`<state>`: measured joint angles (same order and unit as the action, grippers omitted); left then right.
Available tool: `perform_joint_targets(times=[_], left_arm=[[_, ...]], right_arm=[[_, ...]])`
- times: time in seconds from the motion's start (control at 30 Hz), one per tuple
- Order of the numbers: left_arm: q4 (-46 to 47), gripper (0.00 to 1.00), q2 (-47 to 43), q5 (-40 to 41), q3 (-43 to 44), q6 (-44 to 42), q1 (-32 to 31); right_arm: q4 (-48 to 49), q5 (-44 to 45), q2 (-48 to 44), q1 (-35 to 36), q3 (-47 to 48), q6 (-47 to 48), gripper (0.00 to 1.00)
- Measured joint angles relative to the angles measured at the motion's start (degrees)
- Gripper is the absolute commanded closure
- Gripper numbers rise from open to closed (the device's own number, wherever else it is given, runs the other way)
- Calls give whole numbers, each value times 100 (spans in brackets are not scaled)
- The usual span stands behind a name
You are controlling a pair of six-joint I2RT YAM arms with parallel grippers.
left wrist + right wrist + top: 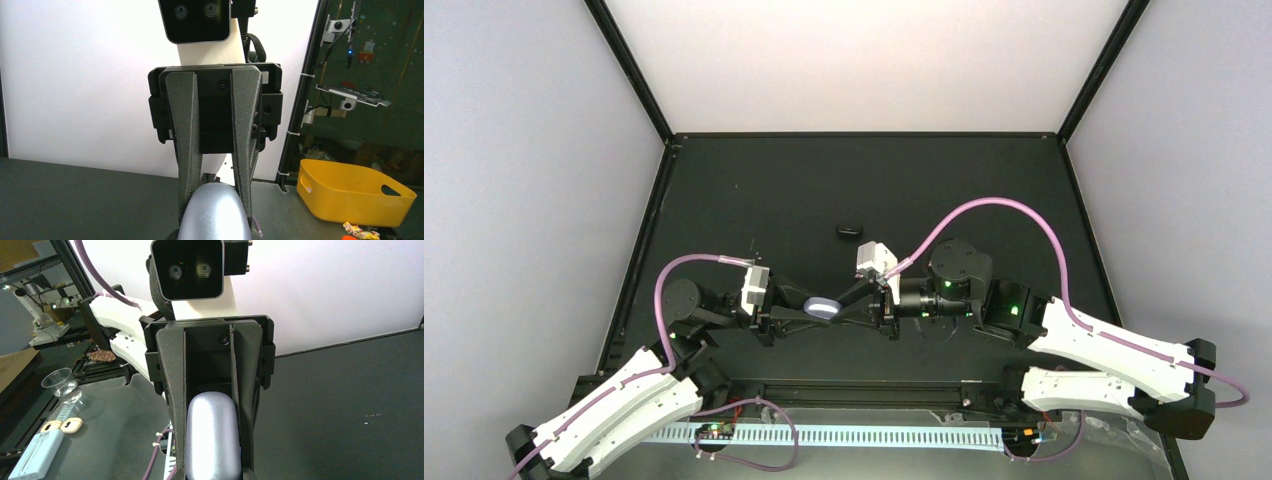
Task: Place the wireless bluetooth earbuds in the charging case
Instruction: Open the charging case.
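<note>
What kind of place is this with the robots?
Likely a robot lab test booth: left arm and right arm bolted to a black table, white walls boxing it in, and a yellow bin and mounted cameras outside.

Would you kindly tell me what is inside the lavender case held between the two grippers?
Nothing shows: the lavender case looks closed, its smooth shell unbroken in both wrist views. Whether earbuds lie inside is hidden. The left gripper and right gripper grip its sides.
</note>
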<state>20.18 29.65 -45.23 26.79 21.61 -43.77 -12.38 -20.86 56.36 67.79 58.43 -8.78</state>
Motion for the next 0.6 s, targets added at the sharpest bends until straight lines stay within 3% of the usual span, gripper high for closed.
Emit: perform_joint_targets(times=[0.1, 0.3, 0.6], left_arm=[[2, 59, 11, 26, -2, 7, -9], [0, 56, 83, 55, -2, 20, -17], [0, 67, 79, 76, -7, 17, -20]], right_arm=[[0, 15, -11, 4, -7, -4, 98], [9, 57, -13, 7, -9, -11, 98], [7, 136, -17, 7, -9, -9, 99]])
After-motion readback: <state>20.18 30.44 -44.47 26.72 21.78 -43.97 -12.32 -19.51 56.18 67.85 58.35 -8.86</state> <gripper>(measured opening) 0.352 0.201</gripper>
